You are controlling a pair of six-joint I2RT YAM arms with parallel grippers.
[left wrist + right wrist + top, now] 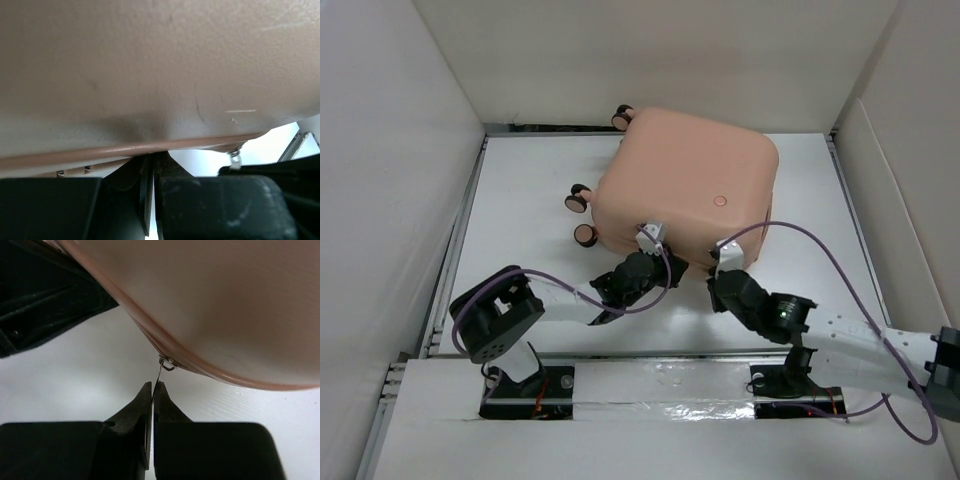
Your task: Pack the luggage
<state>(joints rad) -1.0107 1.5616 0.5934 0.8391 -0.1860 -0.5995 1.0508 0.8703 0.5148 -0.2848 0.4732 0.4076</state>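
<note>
The small salmon-pink hard-shell suitcase [685, 180] is seen lying flat and shut on the white table [520, 200], towards 12 o'clock from both arm bases. Its black-and-pink caster wheels [580, 198] are turned to about 9 o'clock, so its long axis is judged to run from 9 to 3 o'clock. Both claws are set against its near edge, at 6 o'clock of the shell. The black right claw [152, 387] is pinched shut on the thin metal zipper pull [159, 374], which hangs from the seam at 12 o'clock of the fingertips. The black left claw [152, 162] is also closed tight, its tips up against the seam rim; whether anything is gripped there cannot be told. The right claw's metal slider [234, 159] is seen near it at 3 o'clock. The right claw is judged the one placed for drawing the zip. Open table is found towards 3 o'clock along the seam, bounded by the white side wall [910, 200], while the left claw stands close at 9 o'clock
</note>
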